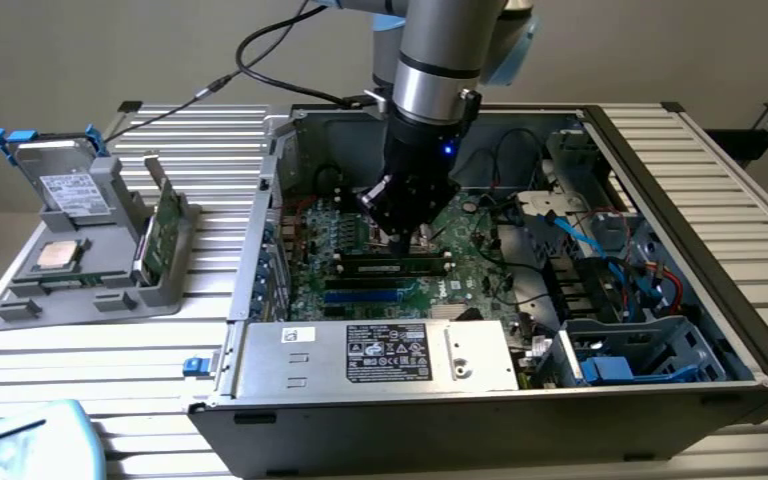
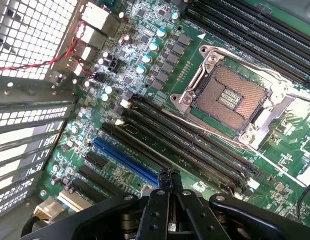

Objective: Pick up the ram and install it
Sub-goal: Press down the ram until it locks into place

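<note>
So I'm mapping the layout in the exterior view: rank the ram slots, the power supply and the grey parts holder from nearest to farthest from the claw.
1. Ram slots, on the motherboard just under the claw.
2. Power supply, at the case's front edge.
3. Grey parts holder, outside the case at the exterior view's left.

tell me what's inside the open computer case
Inside the computer case: a green motherboard with an empty processor socket, black memory slots and a blue slot, plus a power supply. The shut tool and arm cover part of the board.
</note>
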Robot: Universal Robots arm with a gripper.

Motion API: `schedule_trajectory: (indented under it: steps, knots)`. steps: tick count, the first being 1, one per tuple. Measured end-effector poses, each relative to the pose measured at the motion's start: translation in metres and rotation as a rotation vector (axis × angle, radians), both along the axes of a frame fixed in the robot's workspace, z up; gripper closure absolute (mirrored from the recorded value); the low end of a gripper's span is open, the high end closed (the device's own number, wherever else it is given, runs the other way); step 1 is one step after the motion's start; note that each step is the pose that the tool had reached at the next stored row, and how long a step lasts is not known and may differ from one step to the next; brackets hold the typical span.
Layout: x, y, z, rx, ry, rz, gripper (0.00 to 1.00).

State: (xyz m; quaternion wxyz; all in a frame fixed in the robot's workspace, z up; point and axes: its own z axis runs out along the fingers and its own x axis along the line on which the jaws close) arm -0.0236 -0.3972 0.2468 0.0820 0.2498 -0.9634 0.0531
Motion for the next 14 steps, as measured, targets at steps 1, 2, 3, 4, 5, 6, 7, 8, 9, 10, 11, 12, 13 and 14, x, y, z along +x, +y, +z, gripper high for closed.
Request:
schedule_trajectory:
  steps: [1,2,3,4,5,6,7,8,9,10,11,12,13,14]
  knots:
    - [0.0,0.0,-0.0001,-0.0051,-0.0035,-0.006,0.89]
    - [0.0,0.0,0.0,-0.0117,-0.0075,-0.012,0.89]
    - [0.0,0.0,0.0,-0.0182,-0.012,-0.018,0.89]
    - [0.0,0.0,0.0,-0.0243,-0.0164,-0.023,0.89]
    - [0.0,0.0,0.0,-0.0287,-0.0208,-0.03,0.89]
    - [0.0,0.0,0.0,-0.0323,-0.0252,-0.038,0.89]
    - [0.0,0.0,0.0001,-0.035,-0.0292,-0.046,0.89]
    - [0.0,-0.0001,0.0001,-0.0371,-0.0329,-0.054,0.89]
    - [0.0,-0.0001,0.0001,-0.0388,-0.0367,-0.063,0.89]
    - [0.0,0.0,0.0,-0.0402,-0.0403,-0.072,0.89]
    - [0.0001,0.0,0.0,-0.0414,-0.0435,-0.082,0.89]
    - [0.0001,0.0,0.0,-0.0421,-0.046,-0.092,0.89]
    - [0.0001,0.0001,-0.0001,-0.0427,-0.0482,-0.103,0.89]
    - [0.0,0.0,0.0,-0.0432,-0.0501,-0.114,0.89]
